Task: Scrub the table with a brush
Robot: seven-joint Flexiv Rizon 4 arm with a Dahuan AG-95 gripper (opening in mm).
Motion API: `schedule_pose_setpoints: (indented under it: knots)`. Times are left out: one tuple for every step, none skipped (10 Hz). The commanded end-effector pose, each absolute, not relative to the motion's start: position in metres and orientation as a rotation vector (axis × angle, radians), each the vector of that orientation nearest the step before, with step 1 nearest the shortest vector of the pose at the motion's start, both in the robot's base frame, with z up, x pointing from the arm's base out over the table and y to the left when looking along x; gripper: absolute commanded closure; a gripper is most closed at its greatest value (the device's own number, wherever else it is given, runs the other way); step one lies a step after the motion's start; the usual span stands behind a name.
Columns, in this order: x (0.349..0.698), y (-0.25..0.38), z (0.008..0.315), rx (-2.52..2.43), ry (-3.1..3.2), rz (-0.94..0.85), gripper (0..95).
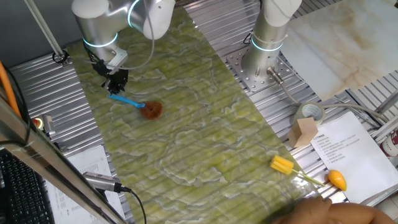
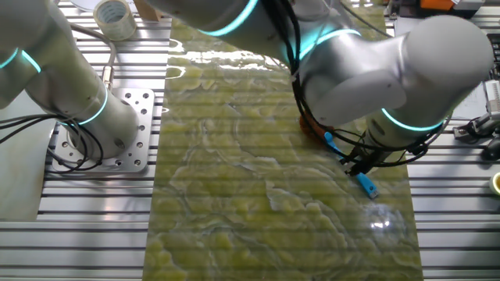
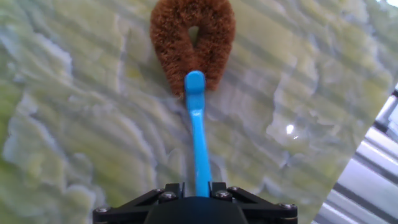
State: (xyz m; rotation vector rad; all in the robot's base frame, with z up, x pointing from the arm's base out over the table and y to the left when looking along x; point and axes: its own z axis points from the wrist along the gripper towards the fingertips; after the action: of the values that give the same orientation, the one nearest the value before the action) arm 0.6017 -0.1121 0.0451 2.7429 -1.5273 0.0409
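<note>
One small brush (image 3: 196,93), with a thin bright-blue plastic handle and a round brown-orange bristle head, lies out ahead of the claw (image 3: 198,202), its handle end clenched between the black fingers and its head at the far tip, pressed onto the long green-yellow marbled surface (image 3: 74,124). In the hand view the handle runs straight away from the claw to the bristle ring, which sits flat against the faintly ribbed pattern. From one fixed view the claw (image 1: 115,81) hangs just above the handle's near end, and the brush (image 1: 138,106) slants down and away from it to touch the surface (image 1: 205,124). The other fixed view shows only a length of blue handle (image 2: 348,165) poking out below the grey arm; the head is mostly hidden behind the arm.

Judging the work, the grasp is made and the bristles are in contact, so scrubbing proper can go on from here. No dirt, foam or wiped track shows on the marbling, so I cannot tell how much has been covered; most of the long strip stretches well beyond the brush head and likely remains to be scrubbed.

Farther from the claw, well apart at the opposite end, lies a yellow-headed tool with an orange end (image 1: 305,173), near a roll of tape (image 1: 309,112) and a printed sheet of paper (image 1: 348,149).
</note>
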Motion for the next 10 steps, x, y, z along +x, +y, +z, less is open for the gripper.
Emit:
schedule_pose_setpoints:
  knots:
    - [0.6001,-0.1102,0.0443,2.749,-1.519,0.045,76.0]
    - [0.5999,-0.11,0.0429,2.764,-1.504,0.039,76.0]
    - [0.5994,-0.1099,0.0409,2.775,-1.487,0.037,57.0]
    - [0.5982,-0.1093,0.0389,2.784,-1.481,0.034,57.0]
    - [0.598,-0.1088,0.0386,2.788,-1.479,0.03,57.0]
    - [0.598,-0.1088,0.0386,2.789,-1.48,0.029,57.0]
    - [0.598,-0.1088,0.0386,2.789,-1.48,0.029,57.0]
    - [0.598,-0.1088,0.0386,2.789,-1.48,0.029,57.0]
    - [0.598,-0.1088,0.0386,2.789,-1.48,0.029,57.0]
    - [0.598,-0.1088,0.0386,2.789,-1.48,0.029,57.0]
